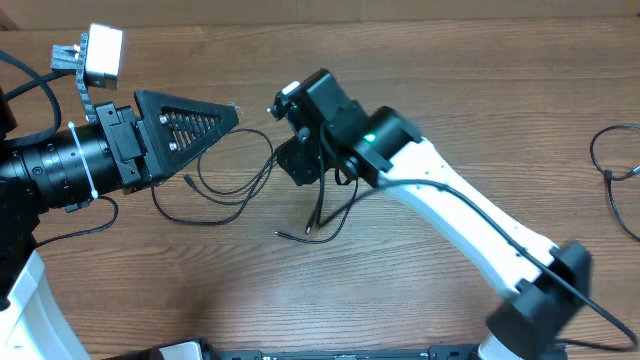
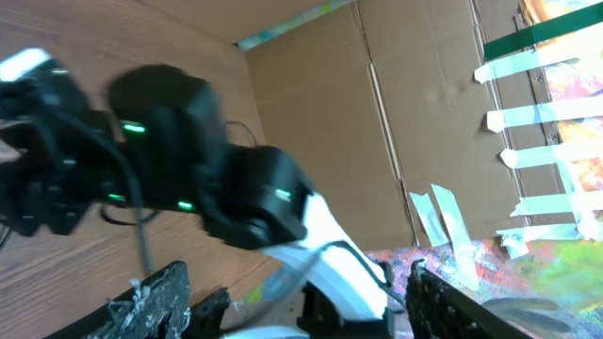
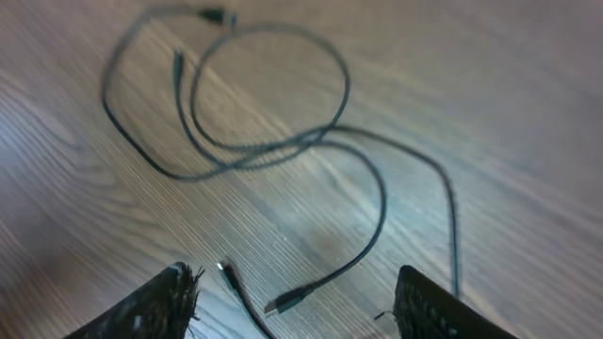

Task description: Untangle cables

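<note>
The brown wood-grain table (image 1: 420, 60) carries everything. The black triangular left gripper (image 1: 228, 117) hangs near the black right gripper (image 3: 292, 287), jaws apart and empty. The right gripper also stands apart, holding nothing, above the thin black cables (image 3: 283, 148), which lie looped and crossed on the table just ahead of it. 2 small plug ends (image 3: 281, 303) lie between its fingers; best pinch 1 plug and draw it slowly clear of the crossing
</note>
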`<state>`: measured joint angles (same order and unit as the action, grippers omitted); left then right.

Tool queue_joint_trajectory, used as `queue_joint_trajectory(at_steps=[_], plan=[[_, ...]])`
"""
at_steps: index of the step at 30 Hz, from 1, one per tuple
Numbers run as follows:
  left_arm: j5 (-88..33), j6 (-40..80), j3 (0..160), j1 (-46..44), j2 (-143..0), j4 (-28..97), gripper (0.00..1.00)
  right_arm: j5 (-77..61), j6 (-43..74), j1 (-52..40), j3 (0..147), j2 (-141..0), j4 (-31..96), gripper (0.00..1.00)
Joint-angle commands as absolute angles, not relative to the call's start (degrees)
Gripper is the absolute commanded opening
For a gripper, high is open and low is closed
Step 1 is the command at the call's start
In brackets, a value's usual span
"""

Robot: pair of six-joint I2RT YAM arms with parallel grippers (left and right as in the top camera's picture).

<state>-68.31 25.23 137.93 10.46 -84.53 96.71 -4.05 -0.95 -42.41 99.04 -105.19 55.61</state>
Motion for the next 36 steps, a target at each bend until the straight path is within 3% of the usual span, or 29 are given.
queue_joint_trajectory(at_steps=[1,7,12,20,36], plan=[[-68.0,23.8,138.0,10.0,-84.2,96.8,0.73,-3.6,-4.2,-42.1,98.2,-109.3,54.8,0.66],[-68.0,23.8,138.0,10.0,-84.2,96.8,0.73,0.8,-4.2,-38.9,98.2,-112.6,49.8,0.75],[-67.9,23.7,138.0,10.0,-84.2,96.8,0.73,-0.7,-5.1,-34.7,98.2,-114.3,46.8,0.75],[-66.8,23.8,138.0,10.0,-84.2,96.8,0.74,-13.5,-8.0,-27.1,98.1,-118.3,46.7,0.75],[-64.2,24.1,138.0,10.0,-84.2,96.8,0.75,-15.7,-7.3,-29.0,94.6,-119.7,47.7,0.69]])
